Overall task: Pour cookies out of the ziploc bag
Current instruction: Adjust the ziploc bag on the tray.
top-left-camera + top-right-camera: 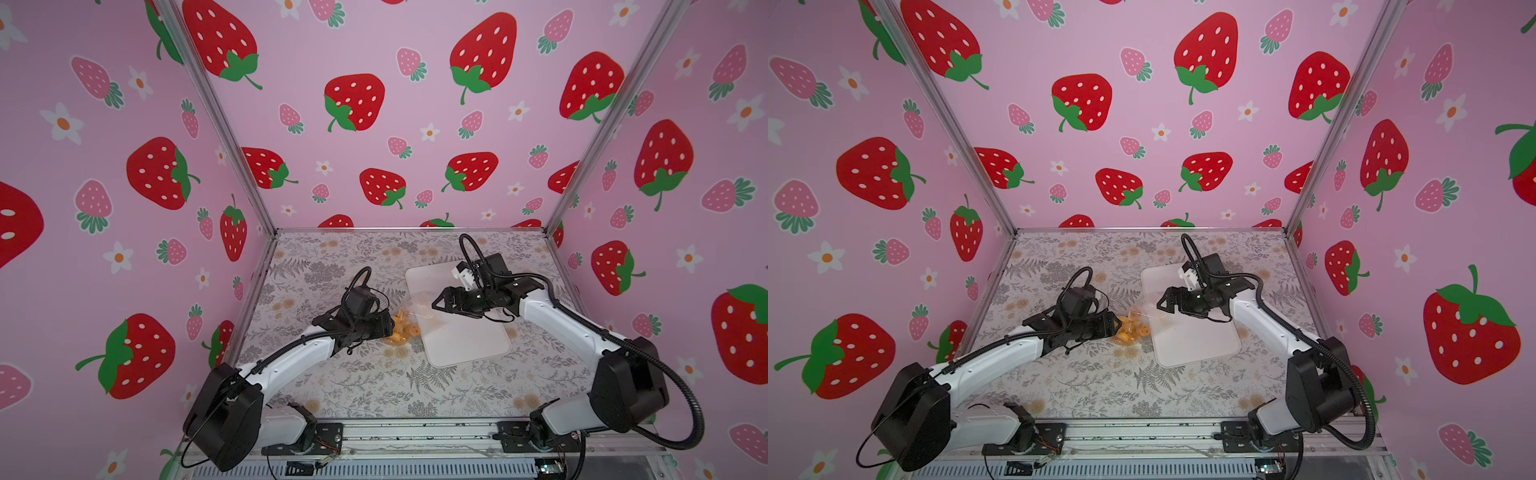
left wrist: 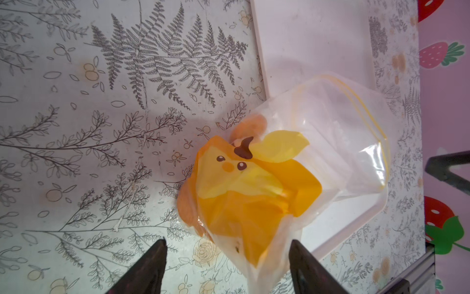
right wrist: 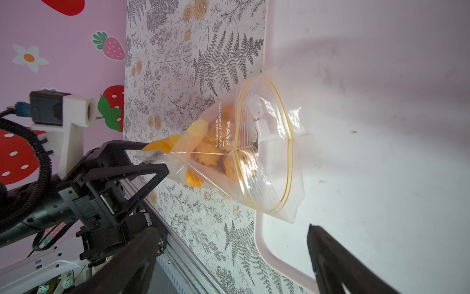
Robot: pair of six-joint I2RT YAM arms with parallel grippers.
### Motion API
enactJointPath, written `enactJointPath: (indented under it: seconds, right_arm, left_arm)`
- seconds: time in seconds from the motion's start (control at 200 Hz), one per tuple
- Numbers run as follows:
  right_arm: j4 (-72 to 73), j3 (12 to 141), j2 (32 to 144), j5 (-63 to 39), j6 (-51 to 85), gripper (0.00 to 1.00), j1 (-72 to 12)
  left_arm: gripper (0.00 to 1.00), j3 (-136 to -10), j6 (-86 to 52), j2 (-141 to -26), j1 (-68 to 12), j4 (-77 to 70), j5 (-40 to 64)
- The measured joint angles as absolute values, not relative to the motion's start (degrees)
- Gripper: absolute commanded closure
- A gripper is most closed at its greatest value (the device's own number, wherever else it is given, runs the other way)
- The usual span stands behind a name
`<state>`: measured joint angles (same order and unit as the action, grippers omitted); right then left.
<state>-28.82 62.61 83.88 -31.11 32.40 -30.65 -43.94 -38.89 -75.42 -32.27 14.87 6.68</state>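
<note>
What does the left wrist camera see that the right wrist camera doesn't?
Only the left wrist view shows the cartoon face printed on the ziploc bag. Only the right wrist view looks into the bag's open mouth and shows its white lettering. Both show the cookies still inside the bag and the white tray under its mouth.

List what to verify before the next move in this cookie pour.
1. ziploc bag mouth open: ok, it gapes.
2. Mouth over the tray: ok, it lies across the rim.
3. left gripper clamped on the bag's bottom: not ok, jaws stand apart around it.
4. right gripper free: ok, open and empty.
5. cookies poured out: not ok, those visible sit inside the bag.
</note>
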Motion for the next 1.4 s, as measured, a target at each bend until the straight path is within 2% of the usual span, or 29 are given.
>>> enactJointPath:
  seconds: [0.105,0.4,0.42,0.79,0.941,1.021,1.206,1.286,1.401]
  right_arm:
    - [-28.9,62.6,83.9,-31.1,32.2,0.06,-30.7]
    - [-29.2,61.2,83.9,-31.0,32.1,0.06,-30.7]
    - [-29.2,61.2,83.8,-31.0,32.1,0.06,-30.7]
    - [-28.2,59.4,84.5,-30.5,31.9,0.08,-30.7]
    - [-26.2,59.4,88.2,-30.4,31.8,0.12,-30.6]
    - [-25.2,59.6,90.9,-30.6,31.8,0.2,-30.6]
    - [-22.5,59.7,95.5,-33.0,32.2,0.47,-30.6]
    - [-21.3,59.7,95.7,-34.7,33.3,0.65,-30.6]
    - [-20.2,59.8,95.6,-36.1,33.4,0.78,-30.6]
  left_arm:
    - [0.55,-45.1,-38.7,-77.3,-32.2,14.0,7.1]
    - [0.93,-47.4,-37.2,-79.6,-32.1,12.4,8.6]
    - [1.0,-47.6,-37.1,-79.7,-32.1,12.4,8.7]
    - [1.0,-51.2,-36.0,-82.0,-32.1,12.0,11.0]
    - [1.0,-51.3,-36.0,-82.0,-32.1,12.0,11.2]
    - [1.0,-51.3,-36.0,-82.0,-32.1,12.0,11.2]
    - [1.0,-51.3,-36.0,-82.0,-32.0,12.0,11.6]
    - [1.0,-51.3,-36.0,-82.0,-32.0,12.0,12.0]
    - [1.0,-52.4,-35.7,-82.0,-32.0,12.4,12.6]
